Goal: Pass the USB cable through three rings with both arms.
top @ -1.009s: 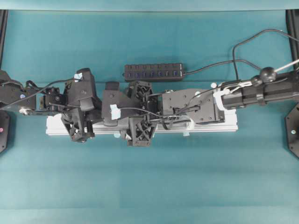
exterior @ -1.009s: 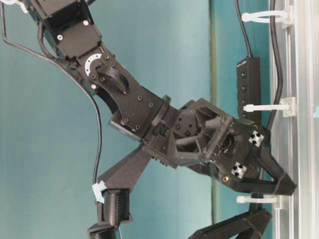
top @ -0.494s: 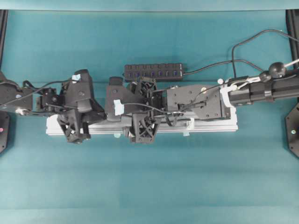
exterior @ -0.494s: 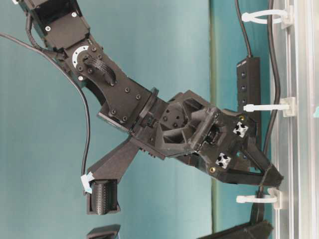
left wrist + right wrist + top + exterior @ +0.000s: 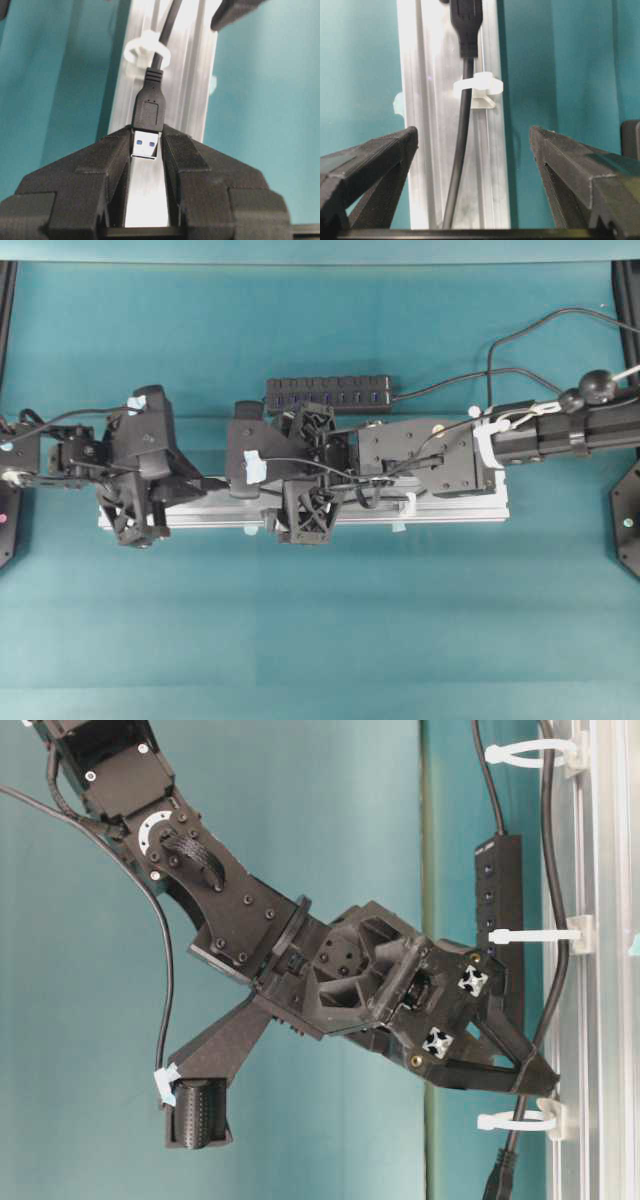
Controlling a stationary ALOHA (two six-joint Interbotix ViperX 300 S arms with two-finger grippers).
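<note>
Left wrist view has the USB cable [image 5: 159,47] running lengthwise along the aluminium rail [image 5: 190,75], its metal tip pointing straight back into the left gripper [image 5: 146,152], whose fingers pinch that plug just past a translucent ring [image 5: 137,50] with the cord threaded through it. Over on the right wrist view, the right gripper [image 5: 472,150] stands wide apart, holding nothing, the cord passing between its fingers and through a ring [image 5: 479,85] just ahead.

Overhead, side and wrist views share the rail [image 5: 450,508].
</note>
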